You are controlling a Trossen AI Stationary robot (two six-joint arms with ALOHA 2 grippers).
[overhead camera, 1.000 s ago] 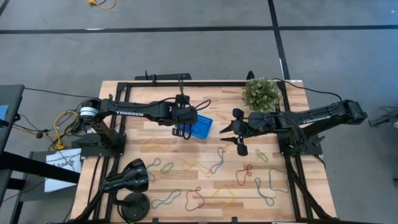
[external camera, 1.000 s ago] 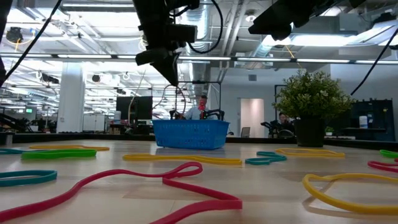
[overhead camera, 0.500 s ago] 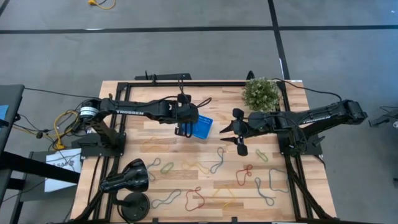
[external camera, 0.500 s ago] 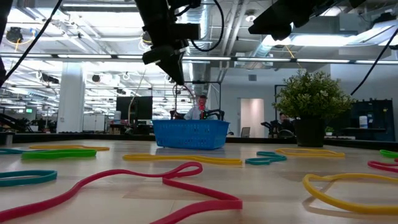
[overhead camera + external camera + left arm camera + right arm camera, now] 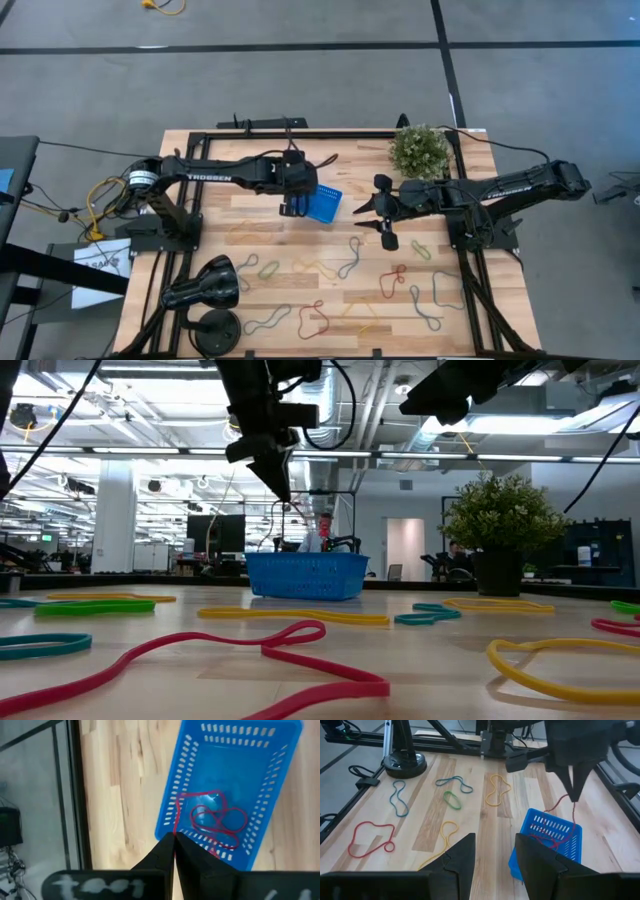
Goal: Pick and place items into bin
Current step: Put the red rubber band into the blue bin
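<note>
fingers of left hand (image 5: pixel 174 851) pinch red loop (image 5: pixel 215 818) dangling into blue bin (image 5: pixel 280 785).

Potted plant (image 5: pixel 420 151): you have it at the far edge of the table, bushy green leaves in a dark pot, upright
Table (image 5: pixel 240 225): pale wooden planks, framed by black rails
Black lamp-like fixture (image 5: pixel 200 284): sits at your near left corner, beside a round black base (image 5: pixel 214 328)
Floor (image 5: pixel 300 70): grey, crossed by dark lines
Room beyond: you see an office with ceiling lights and a seated person (image 5: pixel 320 532)
</note>
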